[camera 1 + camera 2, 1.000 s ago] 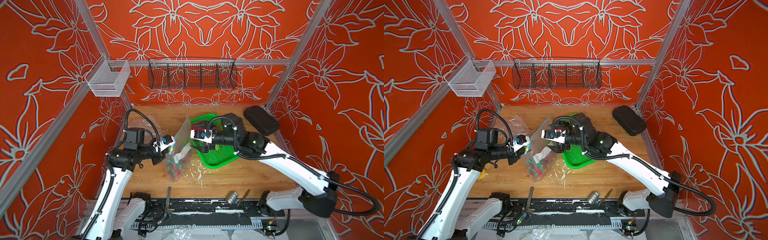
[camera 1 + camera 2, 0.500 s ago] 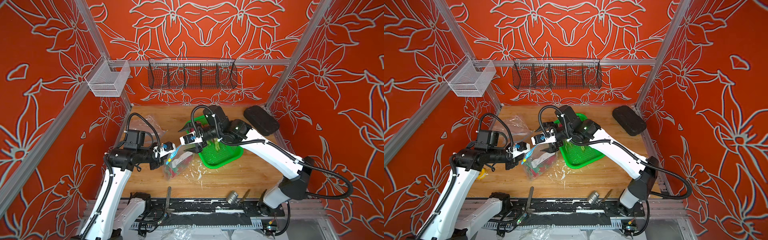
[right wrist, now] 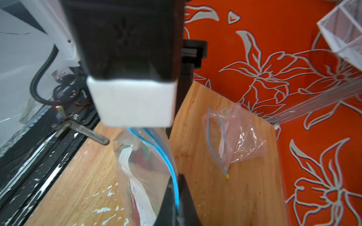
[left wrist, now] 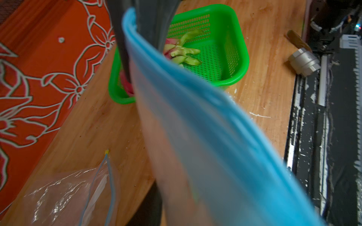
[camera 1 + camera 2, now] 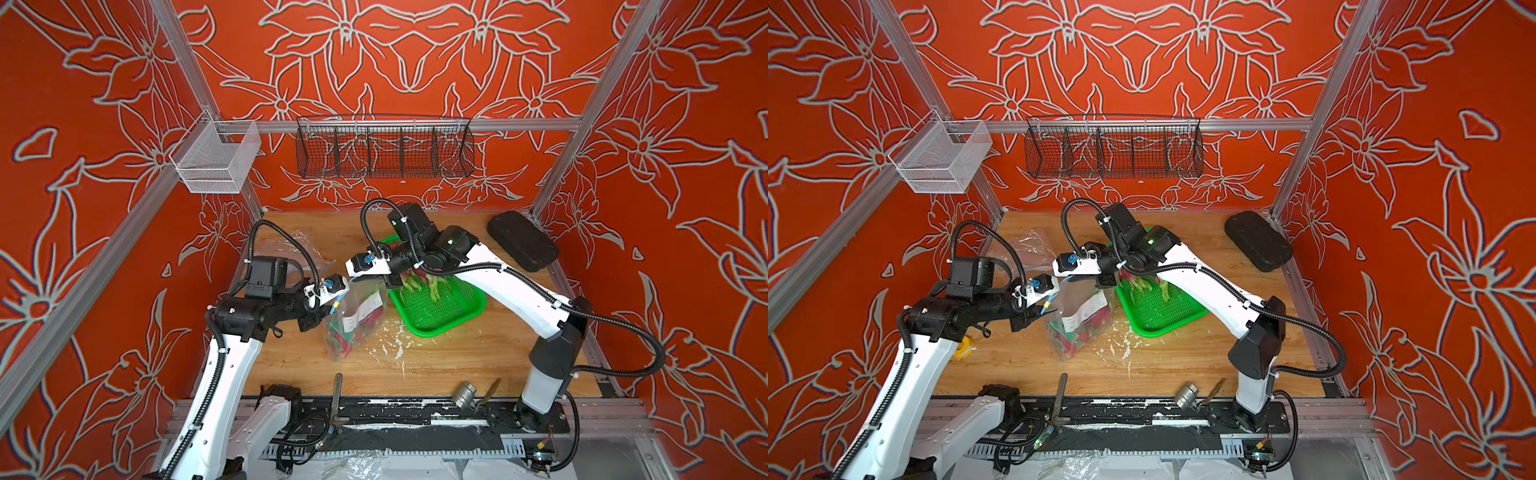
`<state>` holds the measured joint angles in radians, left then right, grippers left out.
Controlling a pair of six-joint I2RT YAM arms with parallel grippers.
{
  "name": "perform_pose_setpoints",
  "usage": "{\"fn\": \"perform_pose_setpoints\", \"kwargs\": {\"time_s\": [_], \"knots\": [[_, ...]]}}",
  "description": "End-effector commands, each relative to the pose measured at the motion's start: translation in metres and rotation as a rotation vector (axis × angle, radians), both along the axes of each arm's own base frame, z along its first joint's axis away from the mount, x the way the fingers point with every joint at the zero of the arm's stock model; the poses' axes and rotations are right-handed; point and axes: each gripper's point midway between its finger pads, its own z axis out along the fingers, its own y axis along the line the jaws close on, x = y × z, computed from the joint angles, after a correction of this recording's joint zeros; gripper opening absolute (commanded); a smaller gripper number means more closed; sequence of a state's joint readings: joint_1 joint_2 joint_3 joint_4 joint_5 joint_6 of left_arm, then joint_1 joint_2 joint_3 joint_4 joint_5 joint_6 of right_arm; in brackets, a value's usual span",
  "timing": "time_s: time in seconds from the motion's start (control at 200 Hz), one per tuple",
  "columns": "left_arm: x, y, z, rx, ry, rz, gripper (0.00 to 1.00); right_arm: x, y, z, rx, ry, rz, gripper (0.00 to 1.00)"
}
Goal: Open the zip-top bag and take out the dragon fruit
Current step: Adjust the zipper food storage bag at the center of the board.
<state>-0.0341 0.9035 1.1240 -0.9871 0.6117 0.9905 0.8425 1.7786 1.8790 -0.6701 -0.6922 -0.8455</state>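
Above table, right fingers newly on bag

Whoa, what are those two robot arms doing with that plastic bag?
They are working on a zip-top bag that stands on the wooden table. The right gripper is pinched shut on the bag's blue zip edge and holds it up. The left gripper is closed too, and the bag's edge is pinched between its fingers. Red and green dragon fruit sits inside the bag. One more fruit lies in the green tray beside it.
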Motion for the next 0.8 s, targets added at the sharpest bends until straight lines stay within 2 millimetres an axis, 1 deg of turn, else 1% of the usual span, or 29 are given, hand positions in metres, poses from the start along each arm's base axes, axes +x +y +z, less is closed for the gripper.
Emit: {"fn": "perform_pose_setpoints", "kwargs": {"time_s": [0.0,0.035,0.12,0.205,0.305,0.365,0.44,0.515,0.555,0.585,0.605,0.651,0.696,0.731,0.796], "knots": [[0.013,0.013,0.032,-0.048,-0.089,0.099,0.81,0.009,0.0,0.045,0.171,0.016,-0.095,0.0],[0.013,0.016,0.036,-0.064,-0.093,0.112,0.83,0.01,-0.001,0.045,0.177,0.018,-0.109,0.0],[0.01,0.019,0.044,-0.107,-0.08,0.116,0.84,0.013,-0.004,0.045,0.174,0.019,-0.145,0.0],[0.001,0.016,0.055,-0.152,-0.079,0.097,0.85,0.022,-0.008,0.042,0.168,0.038,-0.215,0.0],[-0.008,0.008,0.068,-0.199,-0.08,0.06,0.83,0.024,-0.01,0.039,0.153,0.082,-0.257,0.0],[-0.01,0.004,0.076,-0.236,-0.078,0.046,0.79,0.025,-0.012,0.039,0.152,0.096,-0.274,0.0],[-0.011,0.0,0.083,-0.272,-0.069,0.033,0.71,0.028,-0.012,0.041,0.162,0.107,-0.3,0.0],[-0.014,-0.002,0.084,-0.282,-0.059,0.025,0.6,0.033,-0.013,0.042,0.167,0.122,-0.34,0.0],[-0.017,-0.002,0.082,-0.28,-0.051,0.019,0.58,0.037,-0.013,0.042,0.168,0.127,-0.37,0.0],[-0.019,-0.003,0.079,-0.277,-0.04,0.015,0.59,0.041,-0.014,0.042,0.167,0.13,-0.391,0.0],[-0.021,-0.003,0.077,-0.273,-0.033,0.009,0.61,0.043,-0.014,0.042,0.165,0.135,-0.401,0.0],[-0.025,-0.004,0.071,-0.262,-0.021,0.0,0.71,0.046,-0.014,0.042,0.163,0.144,-0.423,0.0],[-0.025,-0.004,0.066,-0.256,-0.019,-0.001,0.76,0.05,-0.014,0.043,0.166,0.156,-0.444,0.0],[-0.024,-0.003,0.063,-0.258,-0.016,0.004,0.78,0.051,-0.013,0.043,0.165,0.167,-0.455,0.0],[-0.021,-0.003,0.06,-0.266,-0.014,0.007,0.79,0.053,-0.013,0.043,0.163,0.192,-0.473,0.0]]}}
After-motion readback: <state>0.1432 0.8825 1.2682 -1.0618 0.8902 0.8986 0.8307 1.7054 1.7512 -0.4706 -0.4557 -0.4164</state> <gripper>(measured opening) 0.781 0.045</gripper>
